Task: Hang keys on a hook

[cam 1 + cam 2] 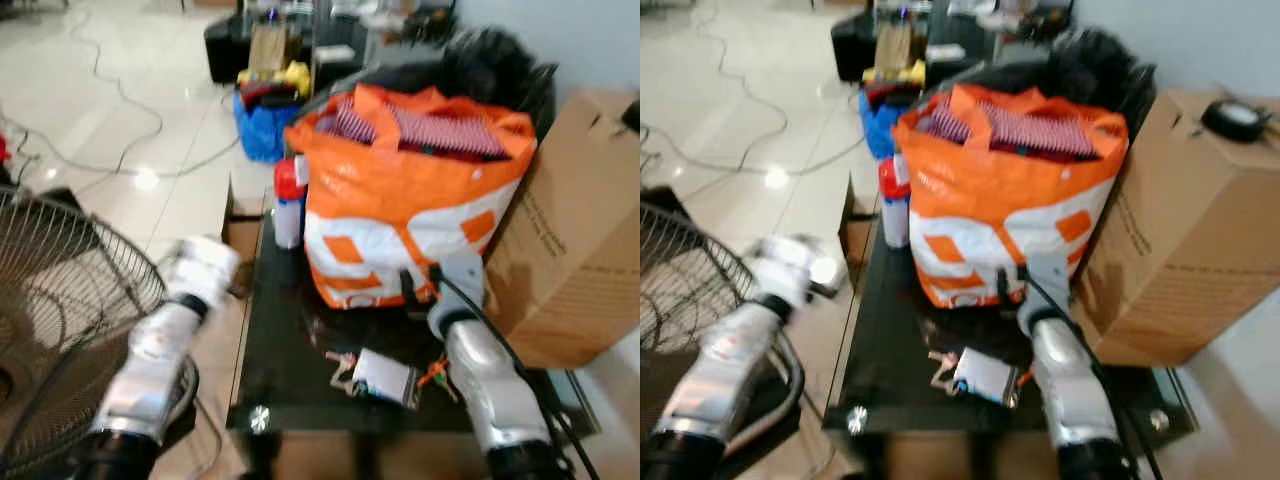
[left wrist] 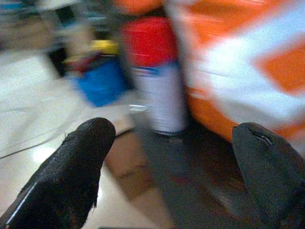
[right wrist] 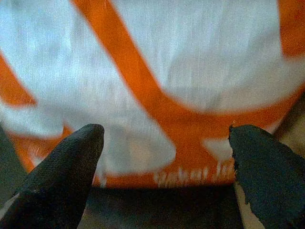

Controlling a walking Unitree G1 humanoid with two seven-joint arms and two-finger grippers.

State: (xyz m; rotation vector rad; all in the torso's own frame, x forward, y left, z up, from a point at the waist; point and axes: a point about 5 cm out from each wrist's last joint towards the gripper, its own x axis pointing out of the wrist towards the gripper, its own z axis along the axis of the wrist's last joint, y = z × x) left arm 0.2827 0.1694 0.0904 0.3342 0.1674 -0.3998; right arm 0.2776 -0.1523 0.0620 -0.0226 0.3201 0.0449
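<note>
Keys (image 1: 385,378), bunched with a pale card-like tag, lie on the dark glass table (image 1: 275,340) near its front edge, just beside the right arm and in front of the orange-and-white bag (image 1: 400,215). Right gripper (image 3: 167,176) has its 2 fingers spread wide and empty, pointed at the bag's lower face, past the keys. Left gripper (image 2: 176,176), likewise spread and empty, hangs off the table's left side, facing a spray can with a red cap (image 1: 289,205) that stands just beside the bag; a floor fan (image 1: 60,300) is near that arm. No hook can be made out. Likely faults: the right fingers, aimed beyond the keys, may push into the bag instead of closing on the bunch; a low sweep may slide the keys off the near edge; blur across all 4 views may spoil the aim; the left arm may knock the can over.
</note>
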